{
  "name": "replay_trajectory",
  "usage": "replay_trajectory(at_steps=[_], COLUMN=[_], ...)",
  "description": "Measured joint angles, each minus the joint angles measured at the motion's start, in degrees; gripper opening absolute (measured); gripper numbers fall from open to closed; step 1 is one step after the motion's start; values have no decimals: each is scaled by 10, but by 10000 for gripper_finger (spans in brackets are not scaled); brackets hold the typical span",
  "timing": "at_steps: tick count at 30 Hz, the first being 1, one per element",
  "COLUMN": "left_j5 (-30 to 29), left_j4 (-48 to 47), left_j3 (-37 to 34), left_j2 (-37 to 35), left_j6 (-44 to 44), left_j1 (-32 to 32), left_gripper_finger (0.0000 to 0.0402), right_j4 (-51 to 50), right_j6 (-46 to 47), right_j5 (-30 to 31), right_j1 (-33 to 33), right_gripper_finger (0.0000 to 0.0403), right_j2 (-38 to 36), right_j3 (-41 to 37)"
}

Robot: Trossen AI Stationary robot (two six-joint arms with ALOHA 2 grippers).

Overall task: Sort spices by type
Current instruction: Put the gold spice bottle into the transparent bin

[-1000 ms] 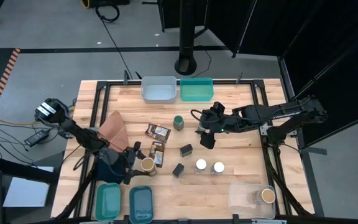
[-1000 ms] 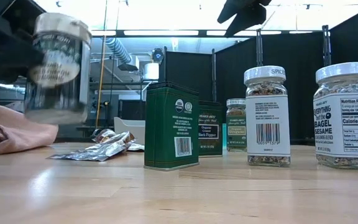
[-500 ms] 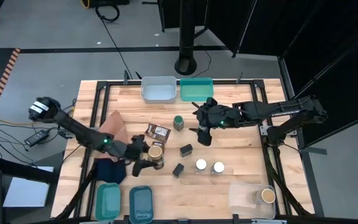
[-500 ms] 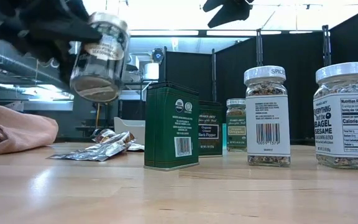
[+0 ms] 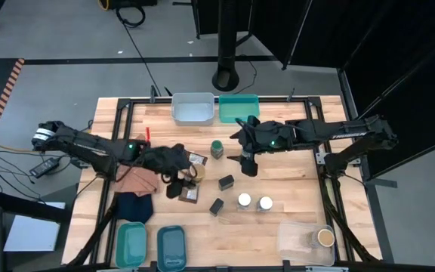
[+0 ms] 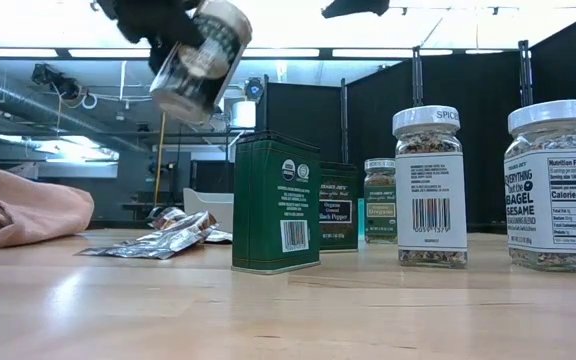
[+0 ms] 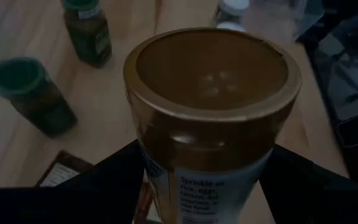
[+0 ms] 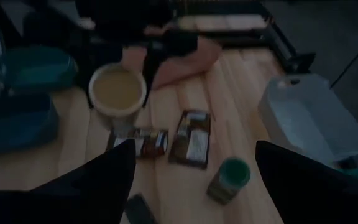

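A tan-topped round jar (image 5: 189, 173) (image 6: 200, 60) hangs over the brown packets (image 5: 193, 159), with my left gripper (image 5: 181, 176) shut on it. My right gripper (image 5: 248, 163) hovers open and empty beyond the green-lidded jar (image 5: 217, 149), high above the table. Standing on the wood are two small black boxes (image 5: 226, 182) (image 5: 216, 206) and two white-lidded jars (image 5: 244, 200) (image 5: 265, 203). Another tan-topped jar (image 5: 325, 237) stands in the clear bin (image 5: 297, 243) at the near right. My left gripper pinches the jar's glass body just under the lid (image 7: 166, 171) between its two fingers (image 7: 114, 177), one on each side. The fingers come from the table's left, slanting down. The jar is lifted clear and tilted, its tan lid leaning away from the gripper.
A grey bin (image 5: 192, 108) and a teal bin (image 5: 239, 109) stand at the far edge; a teal bin (image 5: 131, 243) and a blue bin (image 5: 172, 245) at the near left. A brown cloth (image 5: 137, 180) and a dark blue cloth (image 5: 133, 204) lie on the left.
My left gripper has carried the tan-topped jar up and toward the table's far edge and right, from beside the dark blue cloth to above the packets. The jar has tipped from upright to tilted. My right gripper has risen a little.
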Motion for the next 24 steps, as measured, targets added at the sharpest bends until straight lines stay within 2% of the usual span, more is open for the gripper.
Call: replay_trajectory(at_steps=[6,10,17,24], left_j5=[7,5,3,-15], left_j4=[-52,-92,-104,-101], left_j3=[47,70,79,79], left_j2=[0,1,1,1], left_j6=[22,41,56,68], left_j1=[47,66,80,80], left_gripper_finger=[275,275,276,276], right_j4=[12,2,-48,-38], right_j6=[-26,-65,-104,-107], right_j5=[-41,-40,-44,-72], right_j1=[-1,-2,-5,-7], right_gripper_finger=[337,337,337,337], right_j2=[48,90,152,196], right_j3=[29,81,190,204])
